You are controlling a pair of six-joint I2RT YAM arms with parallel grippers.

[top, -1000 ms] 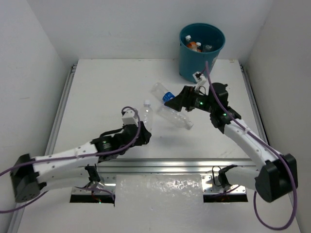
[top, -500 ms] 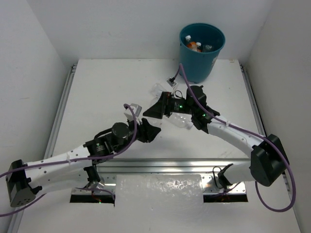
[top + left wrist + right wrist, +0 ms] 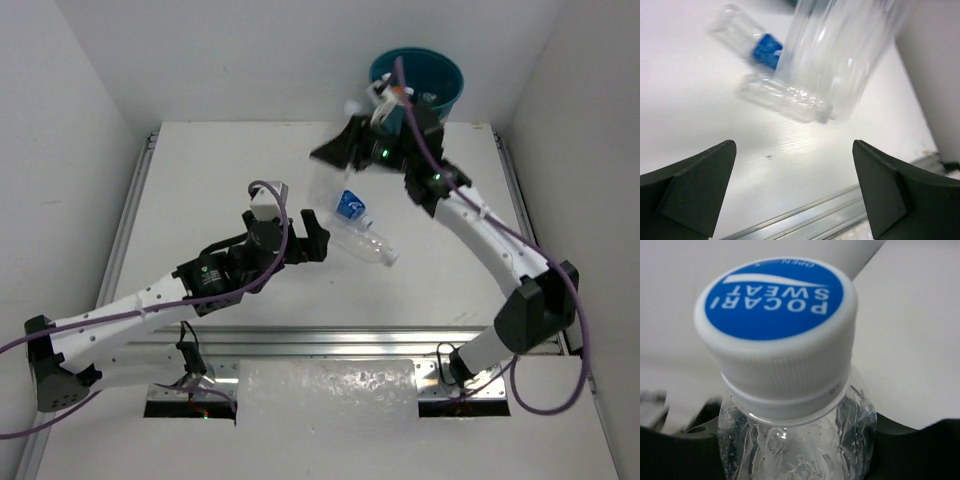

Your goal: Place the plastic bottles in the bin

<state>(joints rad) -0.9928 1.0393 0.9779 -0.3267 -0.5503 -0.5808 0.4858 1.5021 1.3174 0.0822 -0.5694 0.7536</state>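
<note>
My right gripper point(image 3: 346, 148) is raised left of the teal bin point(image 3: 445, 92) and shut on a clear bottle point(image 3: 790, 315) just below its white, blue-topped cap; the bottle's body point(image 3: 321, 188) hangs down toward the table. In the left wrist view that bottle point(image 3: 840, 50) is a blur in the air. Two plastic bottles lie on the table: one with a blue label point(image 3: 350, 205) point(image 3: 765, 50) and a plain clear one point(image 3: 372, 246) point(image 3: 785, 97). My left gripper point(image 3: 311, 241) point(image 3: 792, 150) stands open and empty, raised over the table just left of them.
Inside the bin, an orange bottle point(image 3: 402, 93) shows behind the right arm. A metal rail point(image 3: 330, 343) runs along the table's near edge. White walls enclose the table on the left, right and back.
The left gripper let go of the upright clear bottle and opened wide. The right gripper closed on that bottle's neck and lifted it up and back toward the bin.
</note>
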